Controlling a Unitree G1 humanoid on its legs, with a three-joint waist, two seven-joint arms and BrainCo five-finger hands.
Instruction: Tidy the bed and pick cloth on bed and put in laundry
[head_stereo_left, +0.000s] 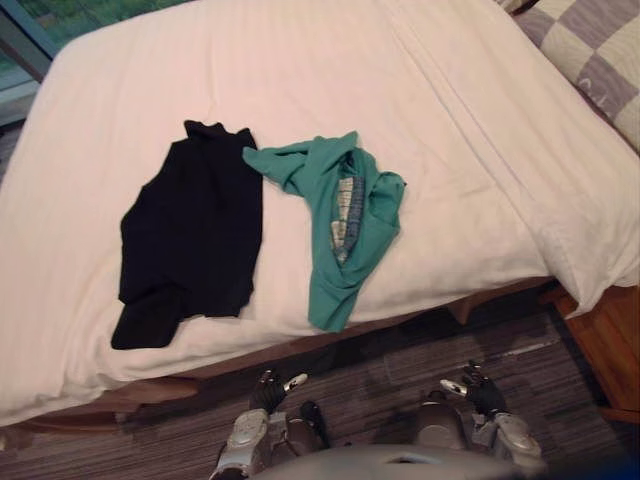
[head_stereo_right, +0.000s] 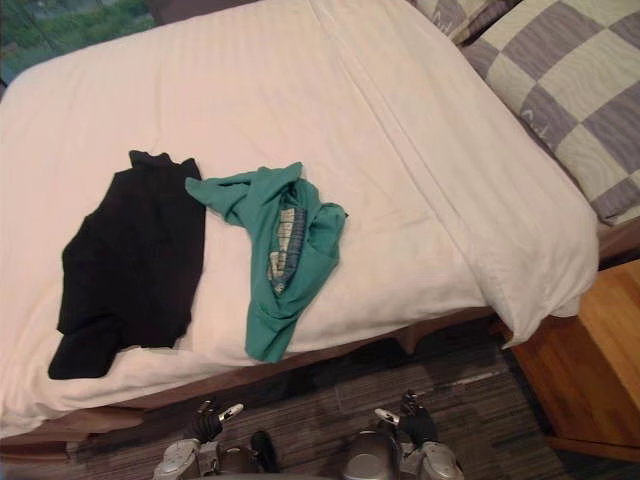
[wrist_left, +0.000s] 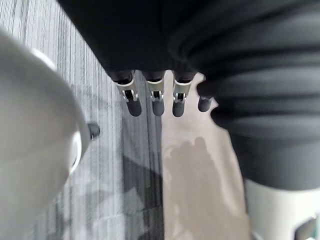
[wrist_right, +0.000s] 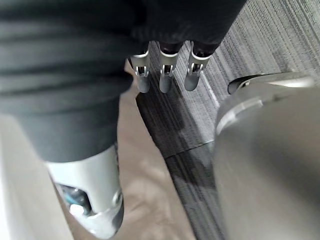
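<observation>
Both on bed (head_stereo_left: 450, 150), black top (head_stereo_left: 190, 240), green shirt (head_stereo_left: 380, 215), carpet (wrist_left: 107, 75) close-up in wrist views

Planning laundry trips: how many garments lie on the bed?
2: a black top at left, a crumpled green shirt beside it on its right. Patterned fabric inside may be a third.

left hand (wrist_left: 156, 97) and right hand (wrist_right: 165, 77), silver dark-tipped fingers (wrist_left: 179, 97), dark ribbed covers (wrist_right: 60, 75)

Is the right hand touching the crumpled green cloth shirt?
Apart. Left eye view: right hand hangs over the floor; crumpled green shirt lies on the white bed.
</observation>
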